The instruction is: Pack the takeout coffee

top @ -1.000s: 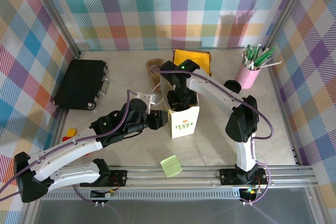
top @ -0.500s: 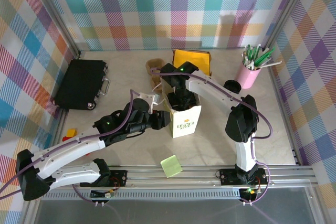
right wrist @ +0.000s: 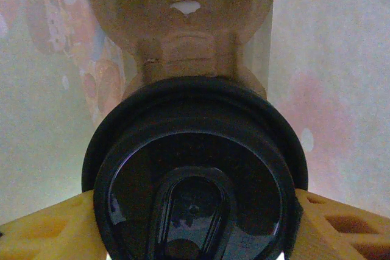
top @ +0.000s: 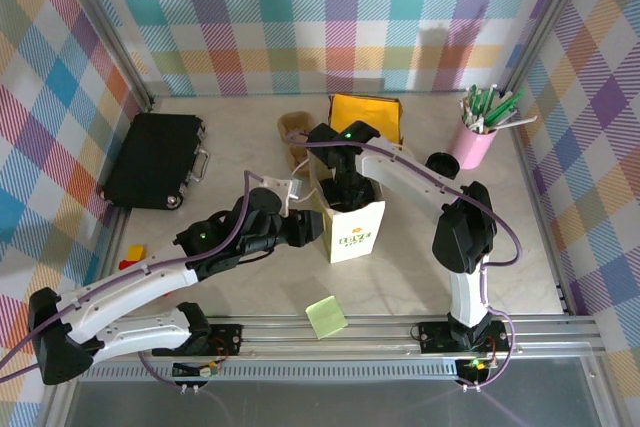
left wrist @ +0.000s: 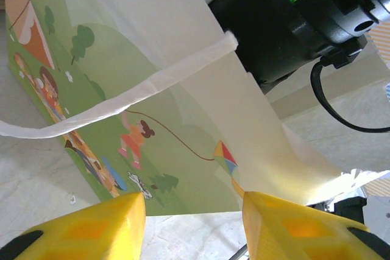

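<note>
We judge the takeout coffee point(right wrist: 194, 181) to be light but easy to spoil. A paper wall dents under a hard squeeze, a press-fit black lid point(right wrist: 194, 150) can pop off, and anything inside would spill if the cup tips. The stiffest place to hold it is the rim just under the lid, with moderate pressure and the cup kept upright.

That is roughly where the right fingers point(right wrist: 341, 226) sit, clasping the cup from both sides at lid height. The cup body is hidden beneath the lid. The cup hangs inside the paper bag point(top: 352, 232), above the brown pulp carrier point(right wrist: 183, 22) lower in the bag.

The right arm point(top: 400, 162) arches from its base toward the middle of the table point(top: 400, 277), its wrist pointing straight down into the bag's mouth. The left arm point(top: 130, 287) stretches high over the table to the bag's left wall. The left fingers point(left wrist: 91, 226) stand apart against that wall, and we cannot tell whether they pinch it
</note>
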You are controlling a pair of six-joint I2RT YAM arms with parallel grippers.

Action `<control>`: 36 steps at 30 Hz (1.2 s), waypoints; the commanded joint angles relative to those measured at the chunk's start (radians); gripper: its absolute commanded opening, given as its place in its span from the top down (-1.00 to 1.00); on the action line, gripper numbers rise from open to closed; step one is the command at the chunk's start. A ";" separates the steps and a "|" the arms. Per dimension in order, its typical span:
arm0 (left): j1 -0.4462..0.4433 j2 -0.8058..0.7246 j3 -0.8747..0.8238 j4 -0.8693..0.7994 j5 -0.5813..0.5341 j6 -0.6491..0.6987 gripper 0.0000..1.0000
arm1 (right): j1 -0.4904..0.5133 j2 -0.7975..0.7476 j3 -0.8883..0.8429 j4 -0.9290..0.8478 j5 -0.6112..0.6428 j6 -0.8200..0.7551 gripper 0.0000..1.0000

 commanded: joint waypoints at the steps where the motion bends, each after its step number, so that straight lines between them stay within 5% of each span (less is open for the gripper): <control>1: -0.008 -0.025 0.012 -0.026 -0.016 0.013 0.09 | -0.007 -0.029 -0.019 -0.005 0.005 -0.004 -0.03; 36: -0.008 0.001 0.049 -0.047 -0.032 0.028 0.08 | -0.009 -0.090 -0.132 0.077 0.011 -0.009 -0.02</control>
